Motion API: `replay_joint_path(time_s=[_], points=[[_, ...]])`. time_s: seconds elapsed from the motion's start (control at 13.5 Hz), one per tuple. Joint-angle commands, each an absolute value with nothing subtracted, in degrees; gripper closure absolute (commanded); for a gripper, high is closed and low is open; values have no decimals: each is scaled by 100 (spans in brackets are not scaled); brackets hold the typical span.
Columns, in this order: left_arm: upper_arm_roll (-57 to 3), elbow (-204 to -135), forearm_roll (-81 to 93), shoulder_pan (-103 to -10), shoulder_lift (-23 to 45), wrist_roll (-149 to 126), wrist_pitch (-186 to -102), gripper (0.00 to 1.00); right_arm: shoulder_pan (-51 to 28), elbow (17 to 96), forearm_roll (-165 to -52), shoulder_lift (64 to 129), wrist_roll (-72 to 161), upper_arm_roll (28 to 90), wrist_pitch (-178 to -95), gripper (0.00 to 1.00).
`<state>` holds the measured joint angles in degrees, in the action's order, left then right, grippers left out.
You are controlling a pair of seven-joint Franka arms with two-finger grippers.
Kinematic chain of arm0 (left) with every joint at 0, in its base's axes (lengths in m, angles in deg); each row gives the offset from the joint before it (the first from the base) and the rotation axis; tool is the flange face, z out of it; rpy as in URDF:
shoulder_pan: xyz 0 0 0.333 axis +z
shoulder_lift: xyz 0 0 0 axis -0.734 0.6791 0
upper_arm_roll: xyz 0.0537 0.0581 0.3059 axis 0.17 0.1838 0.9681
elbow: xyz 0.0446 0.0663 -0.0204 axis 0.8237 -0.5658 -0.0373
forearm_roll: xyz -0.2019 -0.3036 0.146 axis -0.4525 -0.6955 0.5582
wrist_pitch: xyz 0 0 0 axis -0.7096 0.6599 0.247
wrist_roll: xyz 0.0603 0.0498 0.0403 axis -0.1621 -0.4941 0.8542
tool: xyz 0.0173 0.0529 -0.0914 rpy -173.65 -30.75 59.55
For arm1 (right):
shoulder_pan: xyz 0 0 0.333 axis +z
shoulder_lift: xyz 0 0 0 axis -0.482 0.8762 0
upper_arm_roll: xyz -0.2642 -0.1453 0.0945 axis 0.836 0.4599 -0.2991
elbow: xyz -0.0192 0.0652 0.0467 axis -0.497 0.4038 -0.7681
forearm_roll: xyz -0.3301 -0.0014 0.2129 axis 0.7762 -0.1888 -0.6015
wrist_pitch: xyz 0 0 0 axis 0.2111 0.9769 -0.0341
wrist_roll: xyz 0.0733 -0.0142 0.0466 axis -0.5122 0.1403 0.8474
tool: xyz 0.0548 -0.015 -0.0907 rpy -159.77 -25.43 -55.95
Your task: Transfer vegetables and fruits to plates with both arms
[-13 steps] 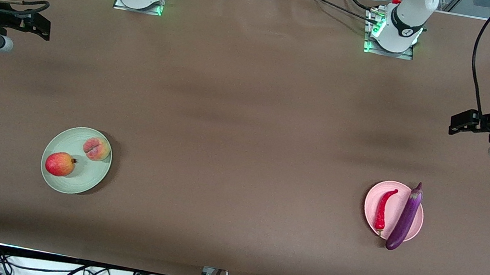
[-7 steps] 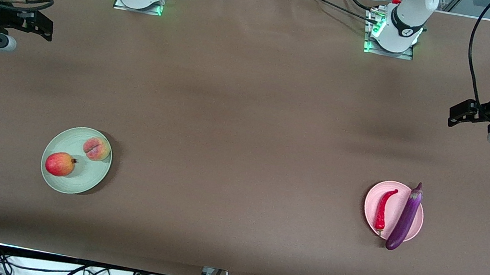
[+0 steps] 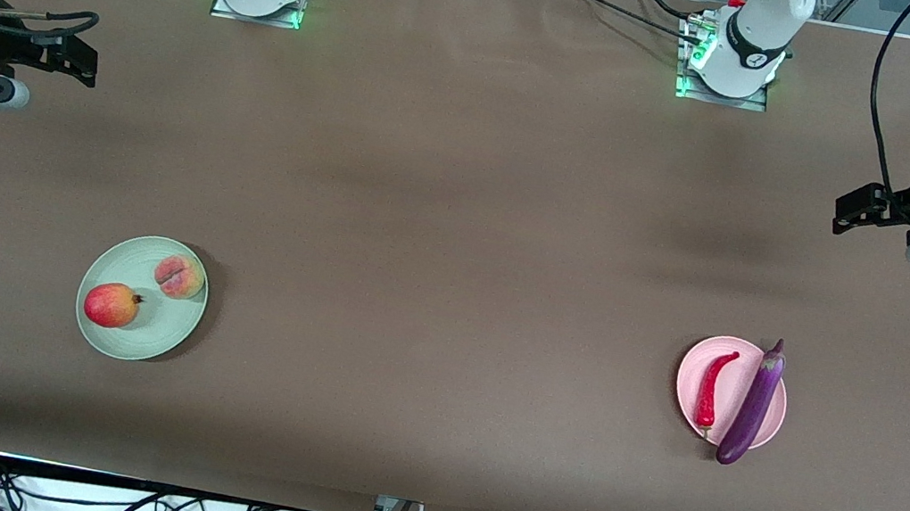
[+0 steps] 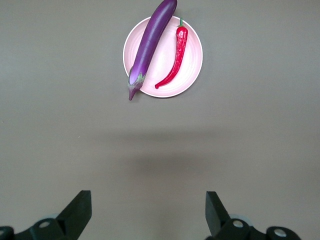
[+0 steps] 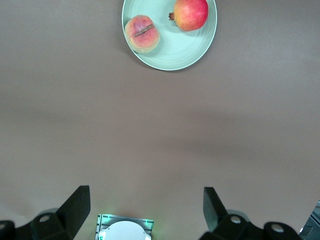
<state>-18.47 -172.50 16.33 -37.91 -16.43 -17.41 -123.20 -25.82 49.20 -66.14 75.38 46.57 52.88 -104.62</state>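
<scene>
2 plates are loaded, peach (image 3: 179, 277) and red fruit (image 3: 112, 304) on the mint plate (image 3: 136, 339), chili (image 3: 712, 389) and eggplant (image 3: 752, 401) on the pink plate (image 3: 694, 377), so left gripper (image 3: 851, 211) and right gripper (image 3: 80, 60) hang over bare counter (image 3: 459, 229) at their own ends, fingers spread, holding nothing, task apparently done.

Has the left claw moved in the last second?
No. The left claw has stayed away from the pink plate, toward the bases' edge of the table.

Even, diffuse overhead light; soft shadow bands cross the table (image 3: 450, 291); every view sharp, without glare.
</scene>
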Motion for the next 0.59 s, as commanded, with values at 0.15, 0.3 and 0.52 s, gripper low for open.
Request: replay_joint_path(time_s=[0.15, 0.3, 0.52], points=[[-1858, -17234, 1554, -3729, -1714, -1765, -12263, 0, -2592, 4773, -6605, 7585, 4744, 5299, -10394, 0], [-1866, -17094, 1580, -3729, -1679, -1757, -12175, 0, -2609, 4782, -6605, 7585, 4744, 5299, -10403, 0], [-1858, -17085, 1589, -3729, -1679, -1774, -12166, 0, -2609, 4782, -6614, 7585, 4744, 5299, -10403, 0]])
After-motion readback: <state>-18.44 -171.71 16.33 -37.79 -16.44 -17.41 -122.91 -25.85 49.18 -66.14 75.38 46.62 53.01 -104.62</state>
